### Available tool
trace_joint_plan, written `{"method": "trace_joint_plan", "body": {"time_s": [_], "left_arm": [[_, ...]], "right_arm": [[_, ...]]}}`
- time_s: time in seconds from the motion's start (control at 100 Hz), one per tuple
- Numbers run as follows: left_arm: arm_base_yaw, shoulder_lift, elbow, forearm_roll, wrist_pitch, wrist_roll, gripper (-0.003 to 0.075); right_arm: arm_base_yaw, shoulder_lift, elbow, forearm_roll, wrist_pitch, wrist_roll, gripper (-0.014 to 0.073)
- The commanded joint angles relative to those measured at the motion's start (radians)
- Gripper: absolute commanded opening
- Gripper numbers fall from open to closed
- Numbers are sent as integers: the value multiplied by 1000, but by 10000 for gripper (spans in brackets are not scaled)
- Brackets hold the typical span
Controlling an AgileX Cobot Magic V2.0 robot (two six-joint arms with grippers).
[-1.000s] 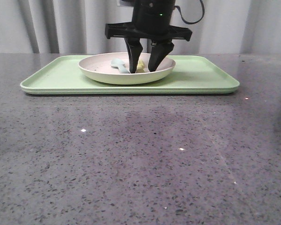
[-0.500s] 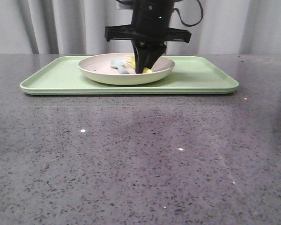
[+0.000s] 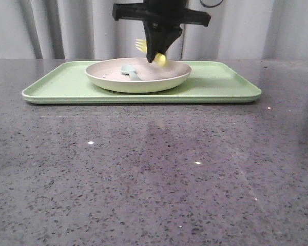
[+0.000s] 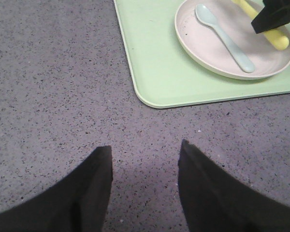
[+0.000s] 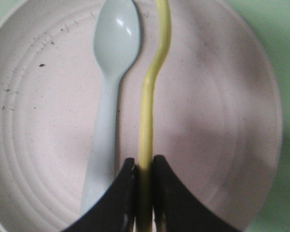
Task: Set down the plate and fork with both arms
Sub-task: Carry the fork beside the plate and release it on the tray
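The right gripper (image 3: 157, 56) pinches the fork (image 5: 150, 92) by its handle, clear above the plate (image 3: 115, 81), likely to carry it off separately. The fork is thin, bright yellow and curved. The left gripper (image 4: 144, 159) hovers over the counter (image 3: 154, 169) near the tray (image 3: 220, 87), fingers apart, holding nothing.

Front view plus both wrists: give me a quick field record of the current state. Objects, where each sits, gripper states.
fork: yellow fork, held above the plate, clear of it
right gripper: shut on the fork handle
left gripper: open, holds nothing, over bare table short of the tray
plate: pinkish-white plate, resting on the tray
spoon: pale blue spoon, lying in the plate
tray: light-green tray, flat on the table
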State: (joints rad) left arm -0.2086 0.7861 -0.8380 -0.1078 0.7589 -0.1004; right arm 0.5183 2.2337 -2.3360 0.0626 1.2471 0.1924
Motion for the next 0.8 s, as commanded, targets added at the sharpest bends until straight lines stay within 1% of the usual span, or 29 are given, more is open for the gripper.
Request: {"method": "trace_joint_plan", "body": {"time_s": [0.0, 0.17, 0.4, 0.6, 0.79], "left_arm": [[-8, -6, -28, -13, -78, -9, 312], [-8, -6, -28, -13, -78, -9, 312], [-8, -6, -28, -13, -78, -9, 312], [-8, -6, -28, -13, -78, -9, 312], [-8, -6, -28, -13, -78, -9, 312]], "right_arm": [[-18, -113, -36, -24, 47, -8, -36], [-67, -178, -33, -29, 67, -8, -36], [-173, -234, -19, -29, 98, -7, -36], [-262, -260, 111, -19, 99, -4, -36], [-274, -260, 219, -17, 90, -5, -36]]}}
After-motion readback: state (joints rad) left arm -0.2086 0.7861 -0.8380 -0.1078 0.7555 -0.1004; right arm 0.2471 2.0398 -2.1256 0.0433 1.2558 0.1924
